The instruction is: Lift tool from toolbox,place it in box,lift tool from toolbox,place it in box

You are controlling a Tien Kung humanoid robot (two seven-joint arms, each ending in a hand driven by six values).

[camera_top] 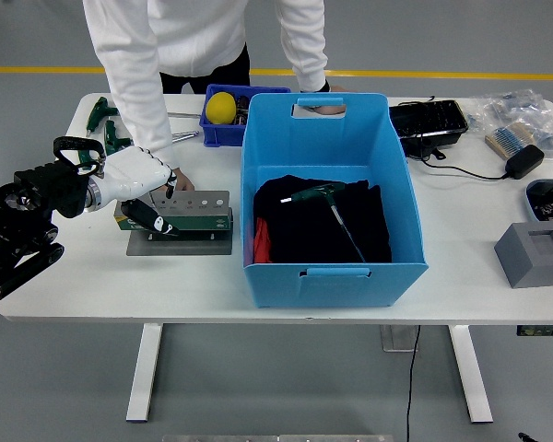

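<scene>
1. The robot's left hand point(140, 184), white-shelled with dark fingertips, hung over the left end of the toolbox point(175, 214), a grey and green drilled tool holder standing on a grey base plate on the white table point(92, 285).
2. Its fingers point(157, 221) were apart, one reaching down across the holder's front face and another dark tip above its row of holes; whether they gripped a tool could not be told.
3. No tool showed clearly in that hand; the holder's top row of holes looked open to the right of the hand.
4. The right hand was out of view.
5. A T-handle wrench point(330, 204) with a green grip lay on black cloth inside the blue box point(332, 184), which stood just to the right of the toolbox.
6. A person in white sleeves stood at the far side: one hand point(177, 179) rested on the table just behind the toolbox, close to the robot's hand, and the other hand point(321, 107) held the blue box's far rim at its handle slot.
7. Green-handled tools point(106, 124) lay at the table's far left corner.
8. A small blue bin point(223, 124) holding a yellow ball point(221, 107) sat behind the toolbox, beside the blue box.
</scene>
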